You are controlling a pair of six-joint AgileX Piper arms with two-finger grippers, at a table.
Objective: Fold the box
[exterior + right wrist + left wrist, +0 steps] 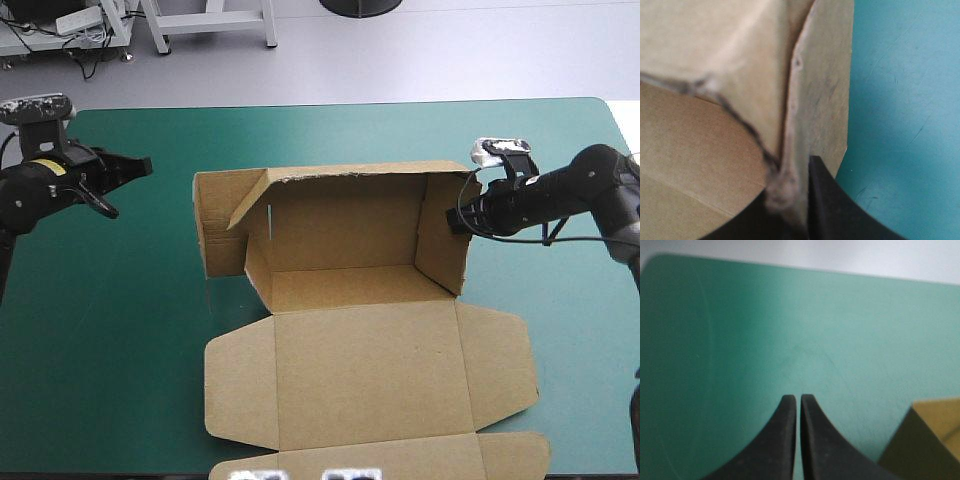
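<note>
1. tabletop (110, 330), covered edge to edge by the teal-green cover (740, 340); bare cover left and right of the board.
2. box (370, 370), brown, at mid-tabletop, half raised. far wall and both side walls upright round the floor panel. lid panel flat toward the near edge, a side flap flat on either side of it, front flap lying at the near edge. at the far-left corner one flap turned outward, standing beyond the left wall, untucked.
3. right arm (590, 185), in from the right side, low over the cover, reaching to the box's right wall.
4. left arm (40, 190), at the left side, aimed across toward the box, well apart from it.
5. right fingers (455, 215), pinching the upper edge of the right wall toward its far end. in the right wrist view the board edge clamped in between: right fingers (812, 172) with one black one outside on the cover side, the other mostly hidden behind blurred board inside the tray (715, 125).
6. left fingers (143, 165), pressed together into one point, nothing held, over bare cover left of the box. same in the left wrist view: left fingers (792, 412) with only a hairline seam between; just one corner of the box (930, 440) beside them.
</note>
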